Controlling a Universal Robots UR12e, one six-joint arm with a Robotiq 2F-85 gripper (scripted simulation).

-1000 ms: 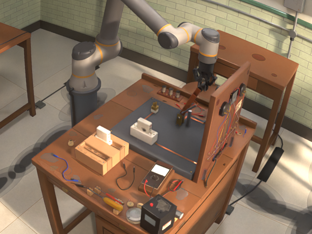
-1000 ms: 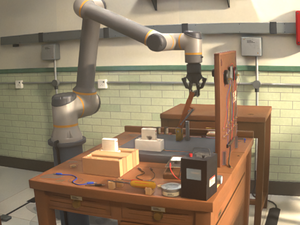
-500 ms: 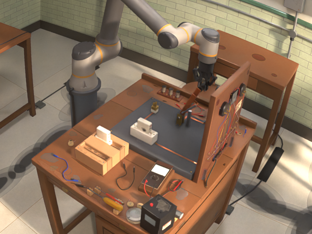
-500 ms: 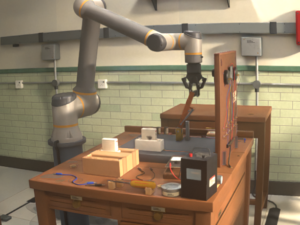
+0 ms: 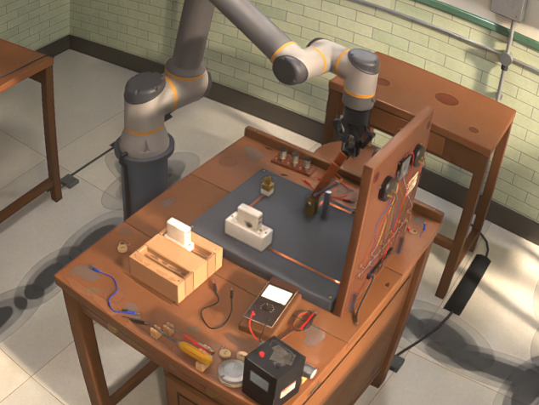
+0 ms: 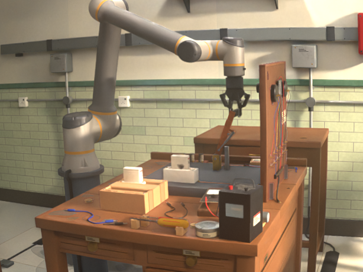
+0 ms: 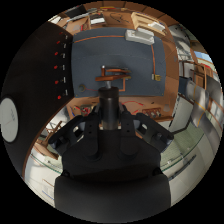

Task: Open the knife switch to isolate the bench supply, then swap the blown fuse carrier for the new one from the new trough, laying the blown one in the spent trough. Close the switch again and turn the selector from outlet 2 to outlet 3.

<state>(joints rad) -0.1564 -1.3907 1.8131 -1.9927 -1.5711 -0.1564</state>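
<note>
On the grey slate at the far right of the bench, the knife switch (image 5: 327,181) stands with its copper blade swung up and tilted away from its dark jaw post (image 5: 325,205). My gripper (image 5: 353,150) is closed on the black handle (image 7: 109,105) at the top of the blade. A white fuse carrier (image 5: 249,216) sits in the white holder (image 5: 248,232) at the slate's front left. Another white carrier (image 5: 180,233) stands in the far slot of the wooden trough block (image 5: 175,265). The selector is hidden behind the upright panel (image 5: 383,209).
The upright wooden panel stands just right of my gripper, its wiring facing outward. A row of terminals (image 5: 295,160) sits by the bench's far edge. A meter (image 5: 271,305), a black box (image 5: 272,370), a screwdriver (image 5: 191,346) and loose leads lie along the front.
</note>
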